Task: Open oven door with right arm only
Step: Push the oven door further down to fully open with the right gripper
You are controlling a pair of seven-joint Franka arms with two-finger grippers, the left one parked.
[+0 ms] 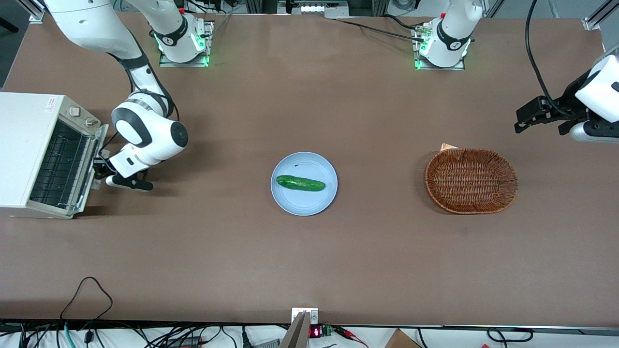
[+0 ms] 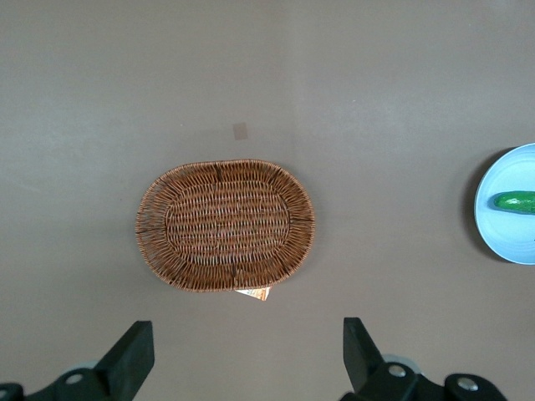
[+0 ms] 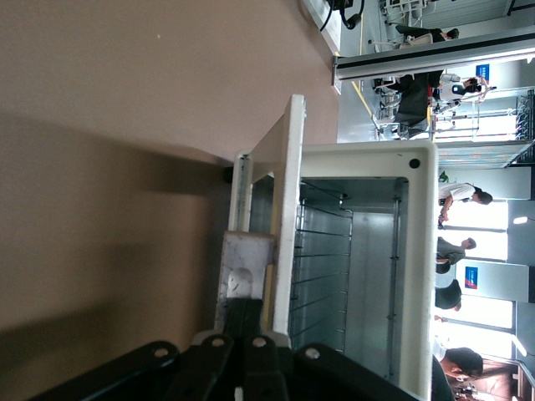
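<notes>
The white toaster oven [image 1: 24, 145] stands at the working arm's end of the table. Its oven door [image 1: 93, 162] stands partly open, tilted away from the cavity, and the wire rack [image 1: 58, 166] shows inside. The right arm [image 1: 145, 135] reaches down in front of the oven. Its black gripper [image 1: 100, 167] is at the door's handle. In the right wrist view the gripper [image 3: 248, 306] is shut on the silver bar handle [image 3: 242, 263], with the door's beige frame [image 3: 289, 200] edge-on beside it and the shiny cavity [image 3: 359, 267] open.
A light blue plate [image 1: 290, 164] with a green cucumber [image 1: 300, 183] lies mid-table. A brown wicker basket [image 1: 470, 181] lies toward the parked arm's end; it also shows in the left wrist view [image 2: 226, 224]. The oven's two knobs [image 1: 81, 116] sit beside the door.
</notes>
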